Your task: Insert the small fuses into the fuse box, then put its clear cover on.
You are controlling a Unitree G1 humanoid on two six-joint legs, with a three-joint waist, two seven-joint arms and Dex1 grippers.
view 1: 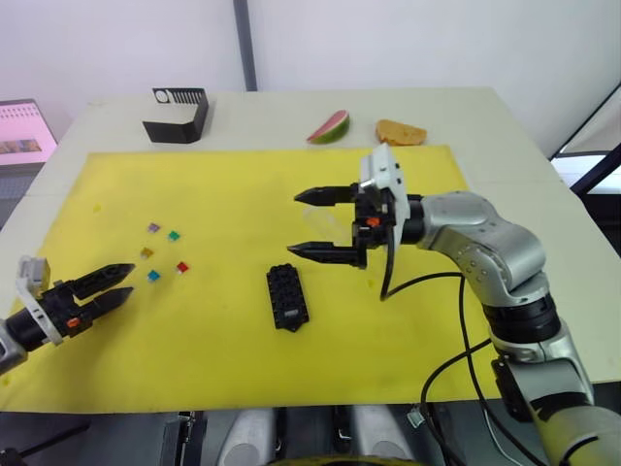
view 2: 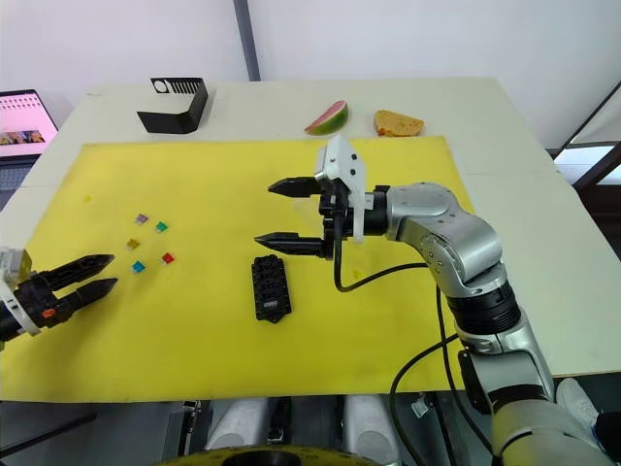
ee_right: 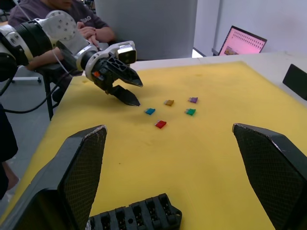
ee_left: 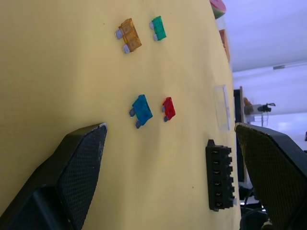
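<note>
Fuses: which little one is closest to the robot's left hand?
The blue fuse. It lies at the near edge of the cluster, closest to the left hand, with the red fuse just beyond it.

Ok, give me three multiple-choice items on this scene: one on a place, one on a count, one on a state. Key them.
1. Where is the fuse box?
A. on the yellow mat
B. on the bare table
C. in the right claw

2. How many small fuses lie loose on the mat?
A. two
B. five
C. nine

3. The right claw is:
A. shut on a fuse
B. open and holding nothing
C. shut on the box

Key: 1 A, it lies flat on the yellow mat; 2 B, purple, green, tan, blue and red show; 3 B, its fingers stand wide apart above the mat.
</note>
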